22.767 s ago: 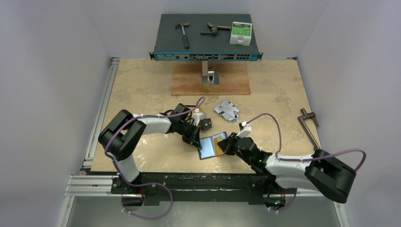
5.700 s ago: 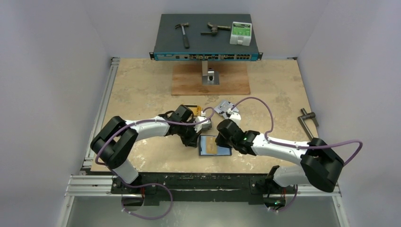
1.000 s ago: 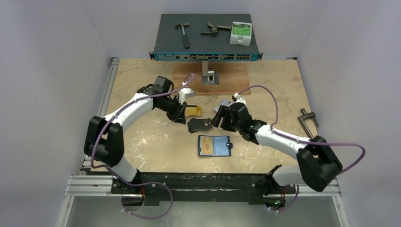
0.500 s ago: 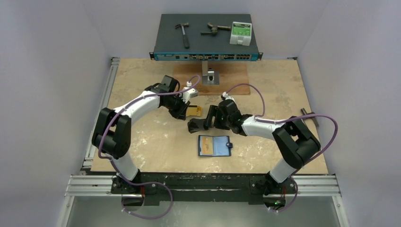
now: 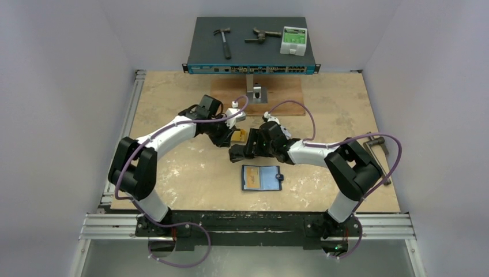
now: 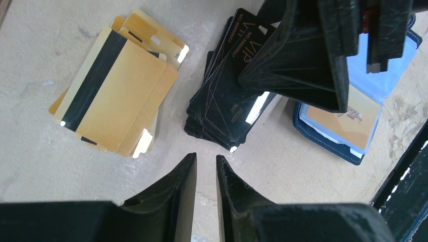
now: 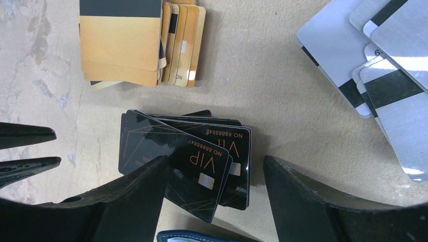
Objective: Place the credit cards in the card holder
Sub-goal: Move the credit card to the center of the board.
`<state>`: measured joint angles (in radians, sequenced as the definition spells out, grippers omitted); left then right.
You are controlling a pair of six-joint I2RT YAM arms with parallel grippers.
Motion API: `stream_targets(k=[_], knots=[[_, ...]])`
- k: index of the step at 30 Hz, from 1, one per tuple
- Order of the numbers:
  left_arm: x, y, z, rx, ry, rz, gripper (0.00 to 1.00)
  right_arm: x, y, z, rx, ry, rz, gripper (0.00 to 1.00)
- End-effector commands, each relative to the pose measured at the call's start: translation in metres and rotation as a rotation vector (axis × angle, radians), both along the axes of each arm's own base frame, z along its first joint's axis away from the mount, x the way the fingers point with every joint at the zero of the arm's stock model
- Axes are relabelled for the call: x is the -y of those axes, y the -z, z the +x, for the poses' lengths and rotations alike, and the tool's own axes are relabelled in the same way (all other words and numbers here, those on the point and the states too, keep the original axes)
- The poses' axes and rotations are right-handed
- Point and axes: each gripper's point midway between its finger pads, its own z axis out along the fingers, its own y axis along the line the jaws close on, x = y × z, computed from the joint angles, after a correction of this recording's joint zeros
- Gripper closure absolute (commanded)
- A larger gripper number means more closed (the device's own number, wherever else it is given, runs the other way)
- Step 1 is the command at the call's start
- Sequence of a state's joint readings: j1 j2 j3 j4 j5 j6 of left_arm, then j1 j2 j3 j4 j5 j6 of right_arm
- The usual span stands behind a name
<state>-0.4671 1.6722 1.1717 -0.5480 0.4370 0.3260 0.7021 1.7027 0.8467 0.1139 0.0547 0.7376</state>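
Observation:
The card holder point(image 5: 262, 178) lies open and flat, a gold card under its clear pocket point(image 6: 343, 113). Just behind it sits a fanned stack of black credit cards point(image 7: 202, 146) point(image 5: 236, 153), then a gold stack point(image 7: 126, 45) point(image 6: 113, 96); silver-grey cards point(image 7: 388, 65) lie to the right. My right gripper point(image 7: 214, 160) is open wide, its fingers straddling the black stack from above. My left gripper point(image 6: 206, 157) hovers over bare table between the gold and black stacks, with a narrow gap between its fingers and nothing in it.
A network switch point(image 5: 252, 43) at the back carries a hammer point(image 5: 222, 40), a metal tool and a green-white box point(image 5: 294, 39). A wooden board point(image 5: 256, 97) lies in front of it. A metal crank point(image 5: 375, 141) rests at the right edge.
My right gripper has moved forward from the card holder to over the black stack. My left gripper has moved up and forward, closer to the gold cards.

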Motion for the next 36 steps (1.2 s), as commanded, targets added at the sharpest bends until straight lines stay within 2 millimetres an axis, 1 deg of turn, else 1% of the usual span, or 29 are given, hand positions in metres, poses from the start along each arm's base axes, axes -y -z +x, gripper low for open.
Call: stream_targets(k=[1,5,10,15,18,24,29,32,34,35,36], knots=[[0.008,-0.019,0.009,0.102,0.021,-0.027,0.79,0.019,0.014,-0.01,-0.035,0.035,-0.067,0.3],[0.012,-0.019,0.006,0.105,0.038,-0.028,0.78,0.032,0.016,-0.018,-0.038,0.058,-0.088,0.3],[0.014,-0.019,0.004,0.101,0.042,-0.024,0.78,0.042,0.019,-0.027,-0.048,0.07,-0.102,0.3],[0.013,-0.018,0.006,0.102,0.042,-0.017,0.78,0.047,0.022,-0.03,-0.054,0.077,-0.105,0.32],[0.014,-0.018,0.007,0.112,0.051,-0.015,0.78,0.049,0.021,-0.029,-0.05,0.084,-0.11,0.36],[0.018,-0.016,0.009,0.134,0.076,0.015,0.78,0.061,0.013,-0.029,-0.033,0.123,-0.105,0.48],[0.02,-0.016,0.007,0.122,0.074,0.012,0.78,0.065,0.007,-0.026,-0.023,0.144,-0.101,0.5],[0.019,-0.015,0.007,0.119,0.072,0.016,0.78,0.066,0.001,-0.022,-0.007,0.16,-0.098,0.53],[0.019,-0.014,0.007,0.117,0.07,0.019,0.78,0.065,-0.003,-0.023,0.0,0.156,-0.082,0.53],[0.018,-0.015,0.007,0.12,0.069,0.02,0.78,0.062,-0.006,-0.023,0.001,0.151,-0.066,0.52],[0.019,-0.015,0.007,0.12,0.069,0.02,0.79,0.059,-0.008,-0.023,0.002,0.146,-0.048,0.48]])
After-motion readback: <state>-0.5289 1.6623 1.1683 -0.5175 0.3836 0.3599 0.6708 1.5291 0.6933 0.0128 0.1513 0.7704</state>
